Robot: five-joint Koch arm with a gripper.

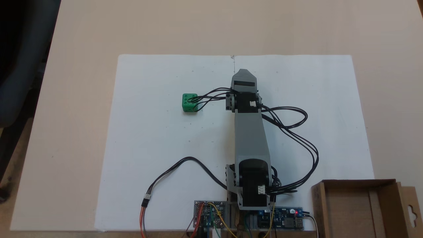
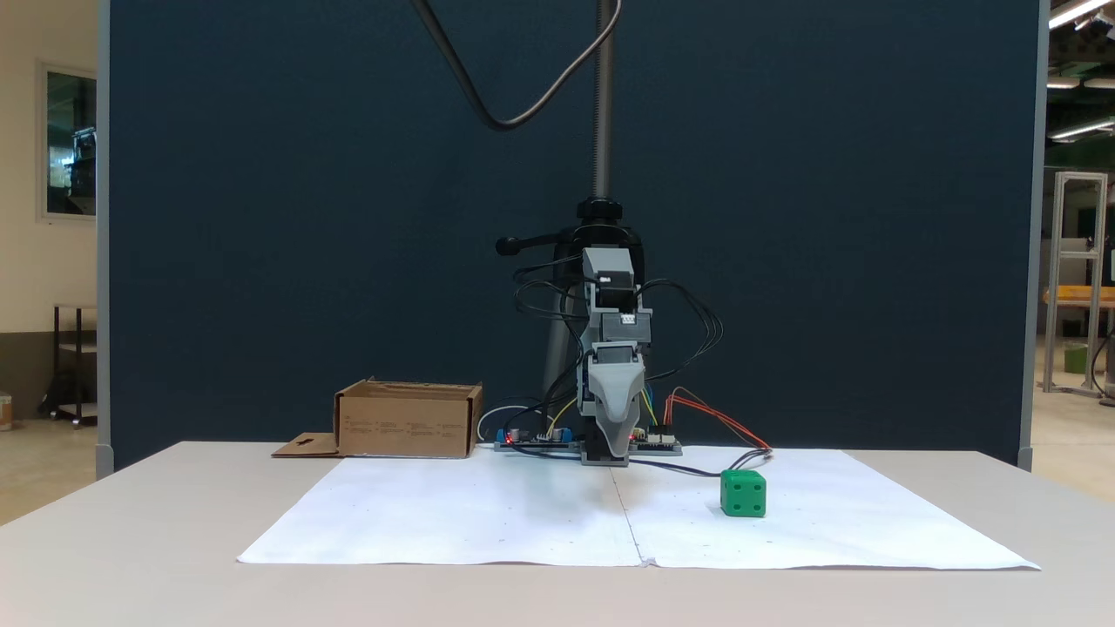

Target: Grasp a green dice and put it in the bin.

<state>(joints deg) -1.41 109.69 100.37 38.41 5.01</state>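
We see the arm stretched out from its base, with the gripper [image 1: 244, 73] pointing down above the middle of the white paper [image 1: 158, 165] on the desk [image 1: 82, 33]. Its jaws are still closing and hold nothing.

The dice [image 1: 189, 102] rests on the paper, well apart from the gripper, toward the left edge of the sheet in the top-down fixed view. A loop of black cable [image 1: 211, 96] from the wrist hangs across it in that view.

The bin [image 1: 357, 205] stands at the desk corner beside the arm base, over a corner of the paper, with its flap [image 1: 410, 211] lying outward.

We judge the grasp not yet begun. Risks from here:

1. The cable loop may drag across the dice as the arm swings, and shift it.
2. A rounded cube may slip or roll if the jaws meet it off centre.
3. The bin lies close beside the base; a short reach could release the dice on the wall or outside it.
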